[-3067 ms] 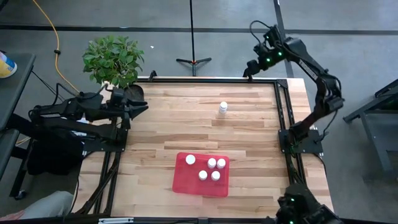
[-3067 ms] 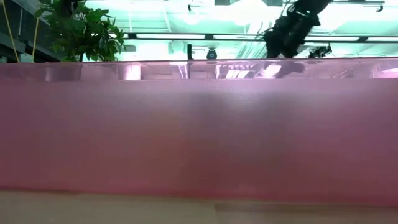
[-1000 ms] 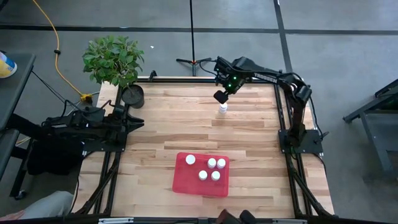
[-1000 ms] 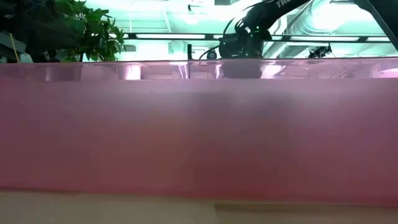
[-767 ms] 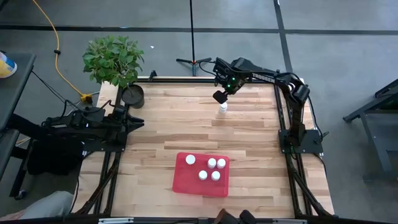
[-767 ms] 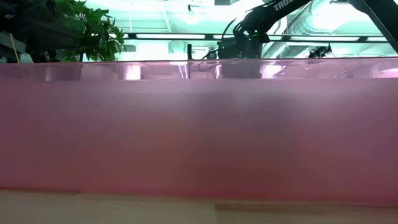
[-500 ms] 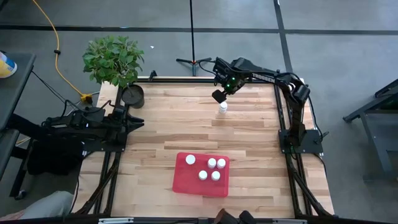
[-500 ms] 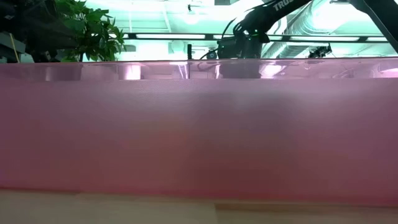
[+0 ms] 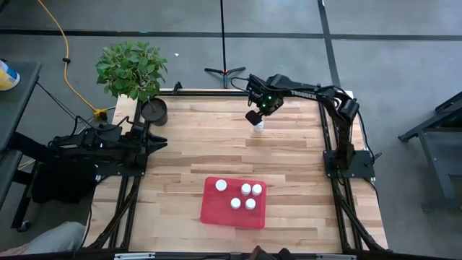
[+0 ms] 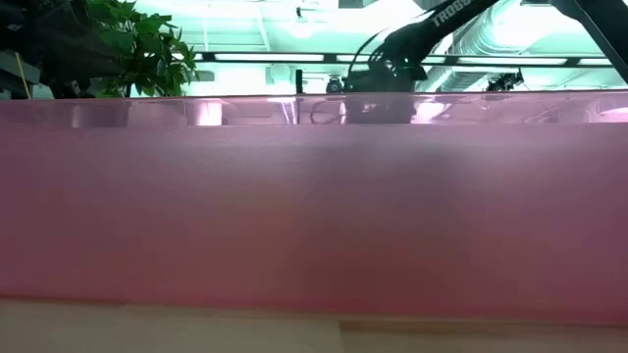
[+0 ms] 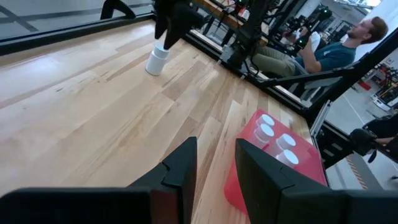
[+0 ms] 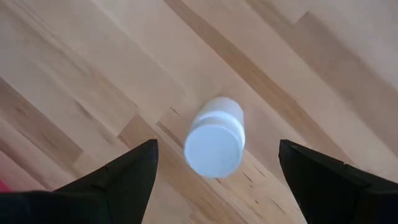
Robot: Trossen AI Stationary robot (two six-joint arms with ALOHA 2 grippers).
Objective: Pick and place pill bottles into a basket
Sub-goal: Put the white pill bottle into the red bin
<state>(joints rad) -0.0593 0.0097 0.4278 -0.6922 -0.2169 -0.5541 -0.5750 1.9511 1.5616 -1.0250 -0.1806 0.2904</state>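
Note:
One white pill bottle (image 9: 258,127) stands upright on the wooden table toward the far edge; it also shows in the right wrist view (image 12: 214,142) and the left wrist view (image 11: 157,60). My right gripper (image 9: 253,116) hovers just above it, open wide, one finger on either side (image 12: 216,144), touching nothing. The red-pink basket (image 9: 216,211) lies near the front edge with several white-capped bottles (image 9: 246,189) standing in it. My left gripper (image 9: 162,141) waits at the table's left edge, open a little (image 11: 214,158) and empty.
A black plant pot (image 9: 154,110) and a leafy plant (image 9: 131,68) stand at the far left corner. In the low view the basket's wall (image 10: 314,216) fills nearly the whole picture. A seated person (image 11: 336,50) shows beyond the table. Bare wood lies between the bottle and the basket.
My right gripper has gone down a little toward the lone white bottle and slightly toward the table's left, staying open. The bottle has not moved.

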